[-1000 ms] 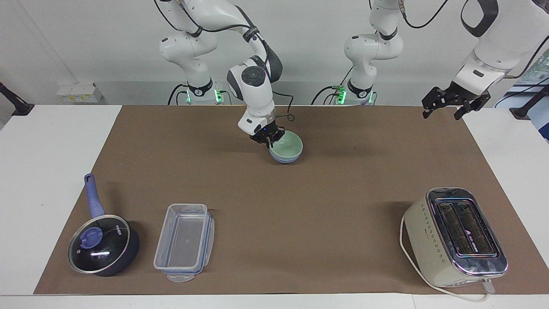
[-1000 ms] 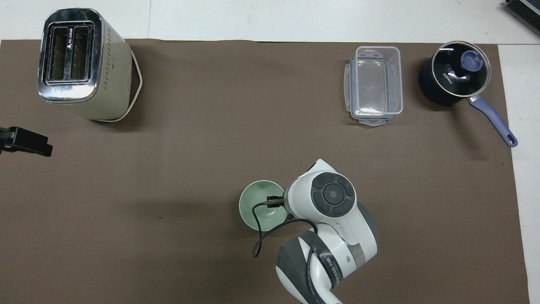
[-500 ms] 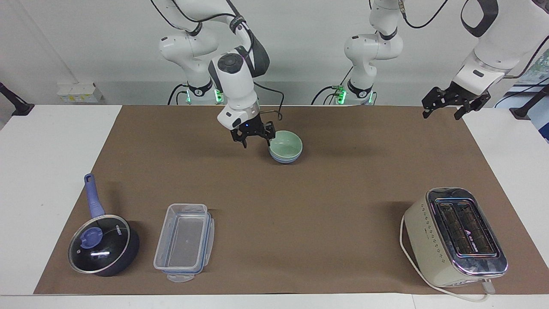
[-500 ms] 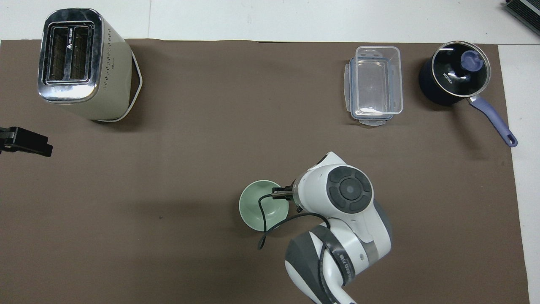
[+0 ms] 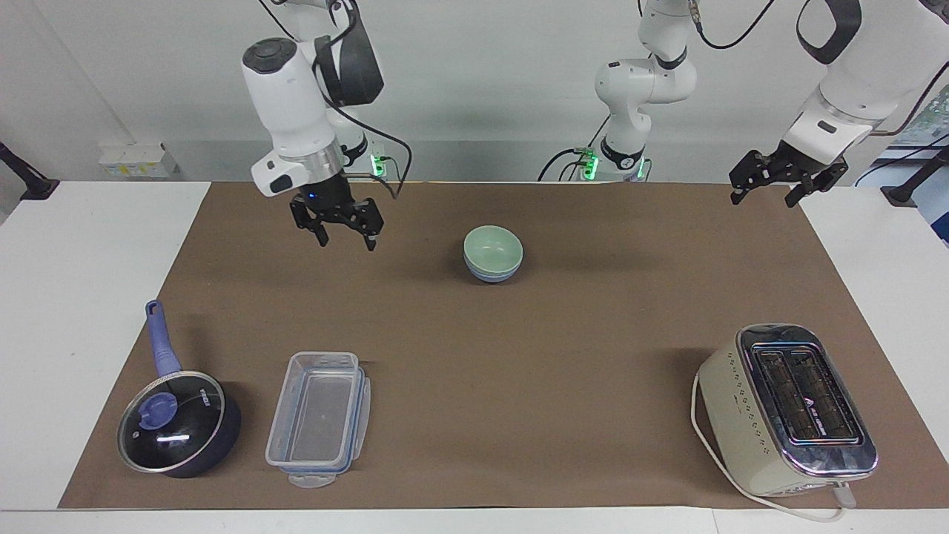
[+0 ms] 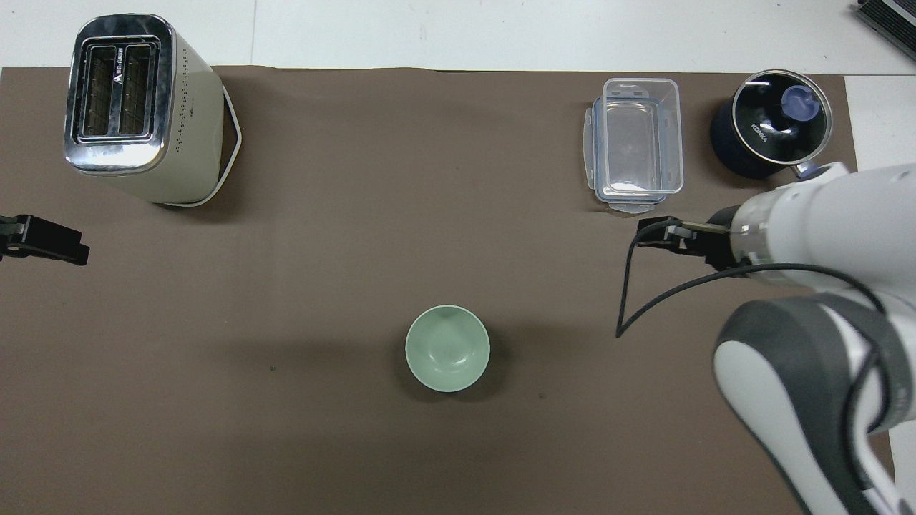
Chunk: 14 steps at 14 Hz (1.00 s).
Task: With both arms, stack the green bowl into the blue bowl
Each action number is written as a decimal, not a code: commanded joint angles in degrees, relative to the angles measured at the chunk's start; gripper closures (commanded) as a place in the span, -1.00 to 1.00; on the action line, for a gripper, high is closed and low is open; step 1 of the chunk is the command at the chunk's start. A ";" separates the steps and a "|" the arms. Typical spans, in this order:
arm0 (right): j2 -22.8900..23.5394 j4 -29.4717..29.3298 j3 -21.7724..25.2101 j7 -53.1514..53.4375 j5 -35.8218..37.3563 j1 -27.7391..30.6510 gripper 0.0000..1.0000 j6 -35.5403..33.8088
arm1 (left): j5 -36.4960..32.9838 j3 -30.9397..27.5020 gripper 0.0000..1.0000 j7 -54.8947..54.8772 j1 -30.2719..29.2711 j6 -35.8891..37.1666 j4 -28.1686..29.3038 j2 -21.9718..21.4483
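Two raised hands, right hand (image 5: 345,236) open, left hand (image 5: 768,190) open.

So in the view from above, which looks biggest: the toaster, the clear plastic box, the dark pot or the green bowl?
Largest to smallest as they look from overhead:
1. toaster
2. clear plastic box
3. dark pot, even though the arm hides the pot's handle
4. green bowl
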<state>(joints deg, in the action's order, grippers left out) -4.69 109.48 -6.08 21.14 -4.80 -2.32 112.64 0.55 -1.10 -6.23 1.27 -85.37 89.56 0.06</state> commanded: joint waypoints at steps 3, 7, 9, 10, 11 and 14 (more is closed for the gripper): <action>2.40 -14.27 -0.69 -2.59 3.72 6.70 -1.00 -12.52 | -1.25 0.13 -1.00 0.08 -0.13 0.47 0.35 -0.76; 6.43 -24.46 -0.51 -5.05 6.82 7.15 -1.00 -21.48 | -1.17 0.13 -1.00 0.08 -0.13 0.47 0.35 -0.76; 8.37 -27.91 -0.69 -5.50 7.26 7.15 -1.00 -24.48 | -1.17 0.13 -1.00 0.08 -0.13 0.47 0.35 -0.76; 8.38 -27.74 -0.69 -5.49 7.17 7.06 -1.00 -24.31 | -1.25 0.13 -1.00 0.08 -0.13 0.47 0.35 -0.76; 8.03 -27.39 -0.69 -5.49 6.82 7.06 -1.00 -23.79 | -1.17 0.13 -1.00 0.08 -0.13 0.47 0.35 -0.76; 6.54 -25.03 -0.60 -6.02 6.55 6.89 -1.00 -24.48 | -1.25 0.13 -1.00 0.08 -0.13 0.47 0.35 -0.76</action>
<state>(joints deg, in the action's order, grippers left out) 2.41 84.31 -6.16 16.95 1.37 4.09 89.54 0.55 -1.10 -6.23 1.27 -85.37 89.56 0.06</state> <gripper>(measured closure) 0.000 0.000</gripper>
